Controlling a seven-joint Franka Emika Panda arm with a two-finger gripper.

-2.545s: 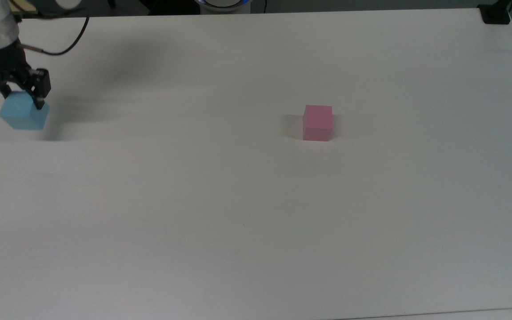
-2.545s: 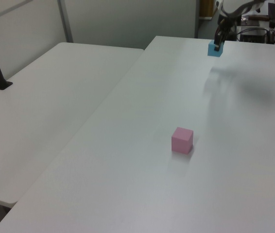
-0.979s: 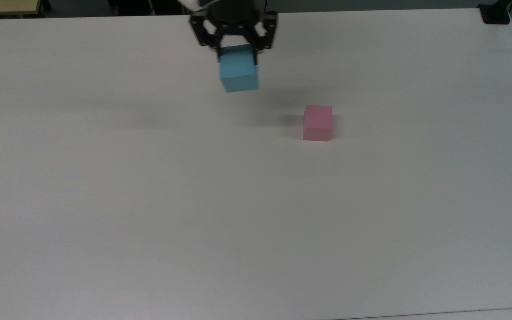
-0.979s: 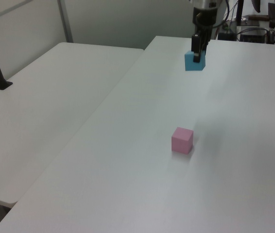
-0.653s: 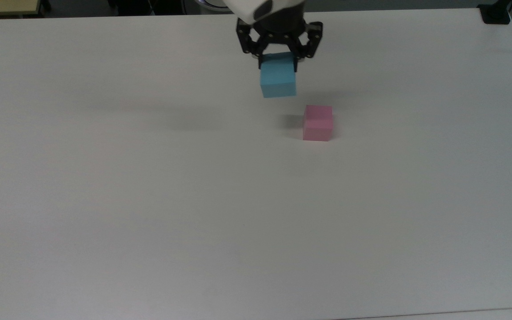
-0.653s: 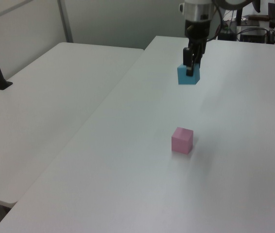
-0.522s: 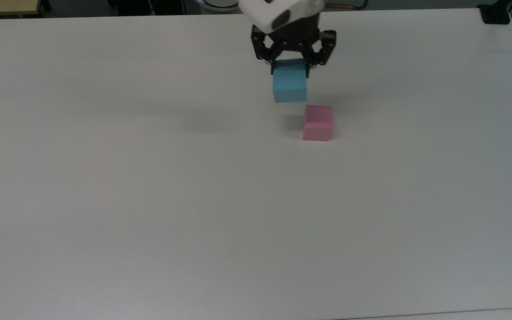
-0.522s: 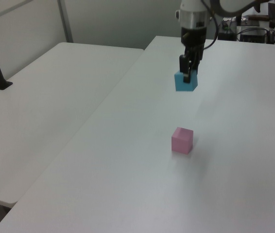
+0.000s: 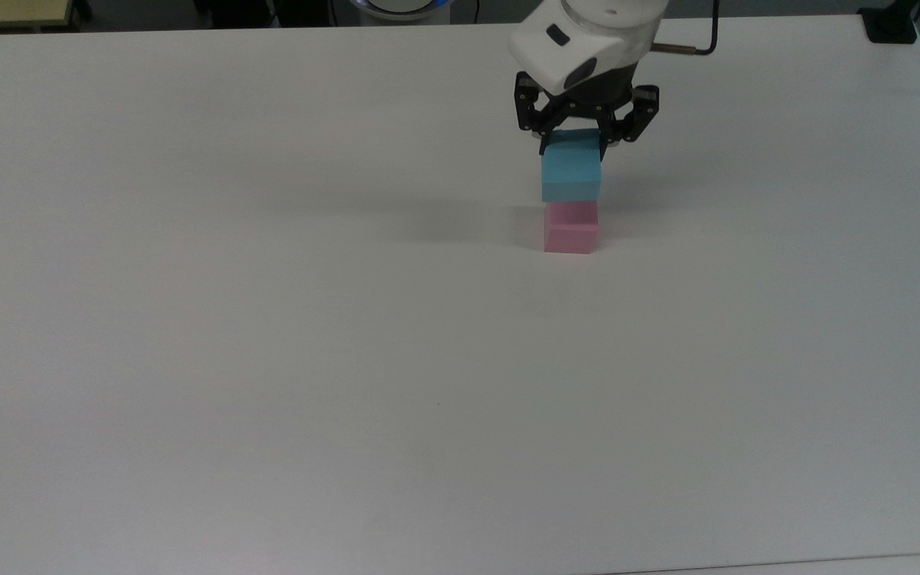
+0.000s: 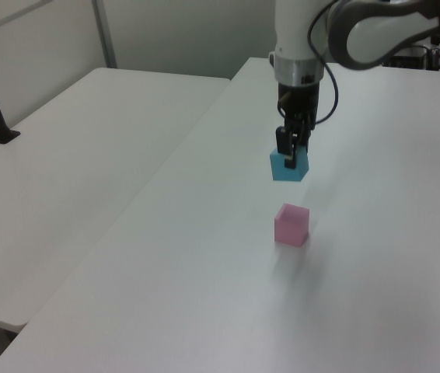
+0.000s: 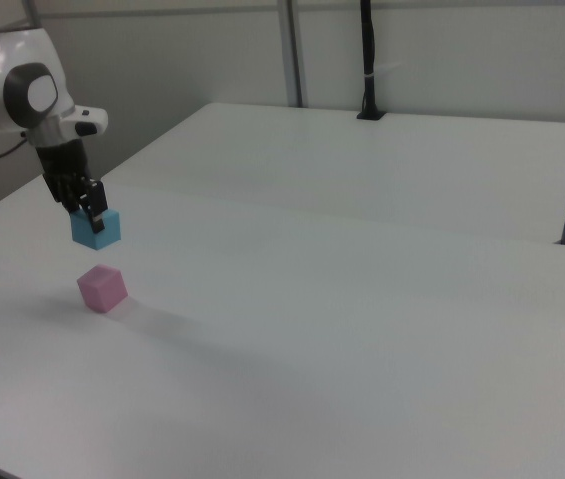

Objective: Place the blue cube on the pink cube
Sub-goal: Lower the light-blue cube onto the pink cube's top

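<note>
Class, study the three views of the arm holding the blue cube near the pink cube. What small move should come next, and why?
Probably a short shift to centre over the pink cube, then a slow descent. The gripper holds the blue cube in the air, and the left and right views show a clear gap between the cubes, the blue one seemingly not quite overhead.

A broad white table [image 9: 268, 359] fills the scene. A second white table [image 10: 72, 155] butts against it at nine o'clock in the left view. A black post [image 11: 367, 60] stands at twelve o'clock in the right view, on the far table's back edge.
</note>
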